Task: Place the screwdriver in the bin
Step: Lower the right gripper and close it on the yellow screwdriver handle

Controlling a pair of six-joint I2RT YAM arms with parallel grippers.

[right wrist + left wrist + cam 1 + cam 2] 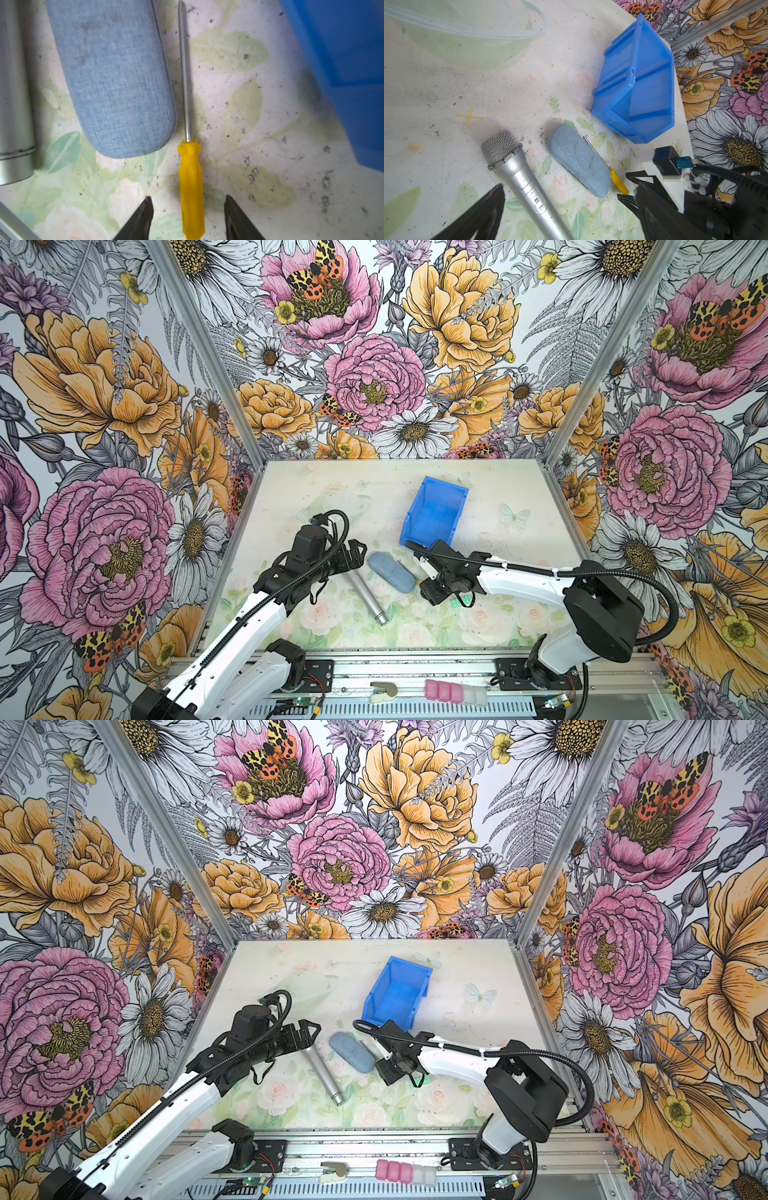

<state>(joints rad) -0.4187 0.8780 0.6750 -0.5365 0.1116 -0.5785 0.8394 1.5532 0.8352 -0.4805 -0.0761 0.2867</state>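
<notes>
- Two fingers of the right gripper (188, 202) stand one on each side of the screwdriver (190, 176), at the butt end of its yellow handle.
- Jaw state, right gripper: partly open. A gap shows between each finger and the handle, and nothing is gripped.
- Screwdriver position: flat on the table (498, 489), with the shaft pointing away from the right gripper.
- Its shaft runs just beside the long edge of the grey-blue case (116, 79). Contact between the two cannot be confirmed from the wrist view.
- Bin (434, 510): stands on the table beyond the screwdriver, near it but apart from it.
- Microphone (517, 172): lies on the far side of the case from the screwdriver.
- Left gripper (361, 551): jaws spread wide and holding nothing, above the head end of the microphone.
</notes>
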